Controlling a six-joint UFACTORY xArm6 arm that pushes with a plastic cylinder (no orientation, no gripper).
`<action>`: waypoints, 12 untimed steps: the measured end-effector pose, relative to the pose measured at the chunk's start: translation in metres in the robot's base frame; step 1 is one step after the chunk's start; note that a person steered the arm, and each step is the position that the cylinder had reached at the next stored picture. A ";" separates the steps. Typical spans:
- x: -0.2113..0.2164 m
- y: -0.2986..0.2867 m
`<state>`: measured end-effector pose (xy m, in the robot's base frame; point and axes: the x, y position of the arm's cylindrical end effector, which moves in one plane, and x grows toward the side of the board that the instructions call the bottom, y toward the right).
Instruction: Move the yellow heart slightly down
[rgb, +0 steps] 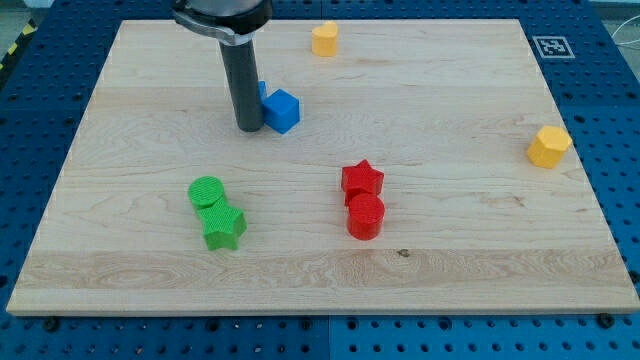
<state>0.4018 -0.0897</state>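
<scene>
The yellow heart (324, 39) sits near the view's top edge of the wooden board (450, 250), a little right of centre. My tip (249, 128) rests on the board in the upper left part, well below and to the left of the heart. The tip touches or nearly touches the left side of a blue cube (283, 110). A second blue block (263, 93) shows only partly behind the rod, and its shape cannot be made out.
A yellow hexagon-like block (549, 146) lies near the board's right edge. A red star (362, 180) sits just above a red cylinder (365, 216) at centre. A green cylinder (207, 192) touches a green star (224, 227) at lower left.
</scene>
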 end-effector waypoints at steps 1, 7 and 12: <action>0.023 -0.024; -0.209 -0.129; -0.164 0.149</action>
<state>0.2380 0.0597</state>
